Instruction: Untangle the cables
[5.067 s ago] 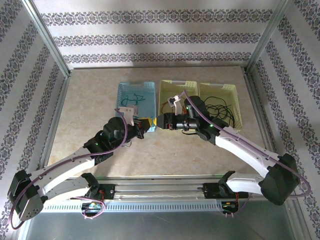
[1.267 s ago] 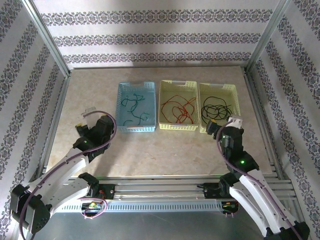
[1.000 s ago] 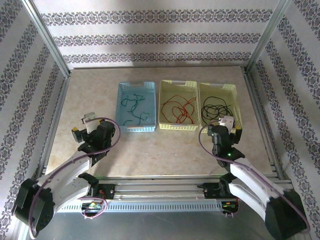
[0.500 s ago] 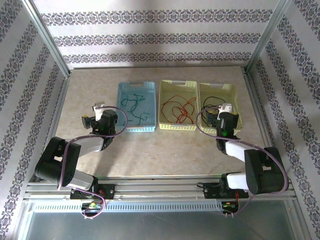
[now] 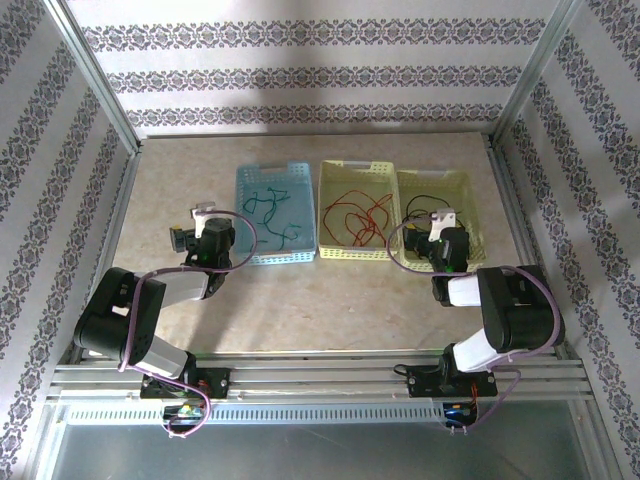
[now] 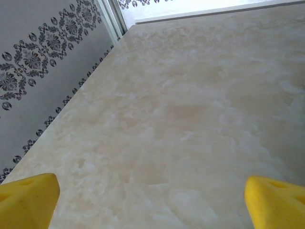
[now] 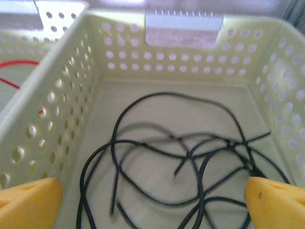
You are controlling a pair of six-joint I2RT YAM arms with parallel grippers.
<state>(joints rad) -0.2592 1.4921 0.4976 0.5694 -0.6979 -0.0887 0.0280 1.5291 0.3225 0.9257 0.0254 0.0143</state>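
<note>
The table (image 5: 340, 300) carries three baskets in a row: blue basket (image 5: 243, 215), middle basket (image 5: 322, 210), right basket (image 5: 470, 215). The left gripper (image 6: 152, 200) hangs spread over bare table, left of the blue basket. The right gripper (image 7: 152, 195) is spread above the black cables in the right basket.

Each colour lies apart:
- green cable (image 5: 268, 215): blue basket
- red cable (image 5: 360, 215): middle basket
- black cables (image 7: 190, 157): right basket

Sorting appears complete. Any next move calls for clearing the basket's wall; open room lies nearside.
</note>
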